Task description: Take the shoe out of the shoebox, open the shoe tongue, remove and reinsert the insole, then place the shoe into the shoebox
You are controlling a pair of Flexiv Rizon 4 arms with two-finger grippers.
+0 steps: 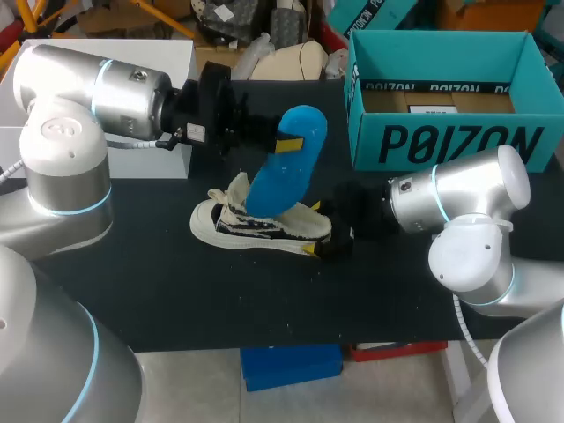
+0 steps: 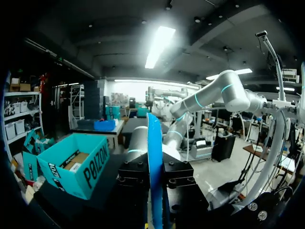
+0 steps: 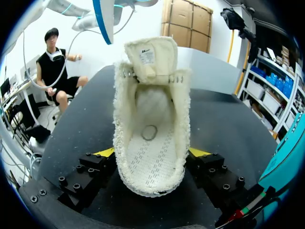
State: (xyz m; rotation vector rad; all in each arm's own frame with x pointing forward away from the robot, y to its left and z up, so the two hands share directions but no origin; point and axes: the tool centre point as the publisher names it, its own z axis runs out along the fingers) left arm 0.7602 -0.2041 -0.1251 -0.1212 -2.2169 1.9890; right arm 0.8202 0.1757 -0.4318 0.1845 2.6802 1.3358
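A cream low-top shoe [image 1: 264, 222] lies on its sole in the middle of the black table [image 1: 176, 291], toe pointing left. Its tongue [image 3: 151, 57] is folded up and the inside is bare. My right gripper [image 1: 324, 240] clasps the heel, with a yellow fingertip [image 3: 104, 152] pressed against each side of the shoe [image 3: 150, 138]. Above the shoe my left gripper [image 1: 284, 141] is shut on a blue insole [image 1: 282, 181], which hangs with its lower end in the air, clear of the shoe's opening. In the left wrist view the insole [image 2: 153, 143] stands edge-on between the fingers.
The open teal shoebox [image 1: 449, 97] stands at the back right of the table, with a brown cardboard bottom; it also shows as the shoebox [image 2: 71, 164] beside my left gripper. Bare table lies in front of the shoe and to its left.
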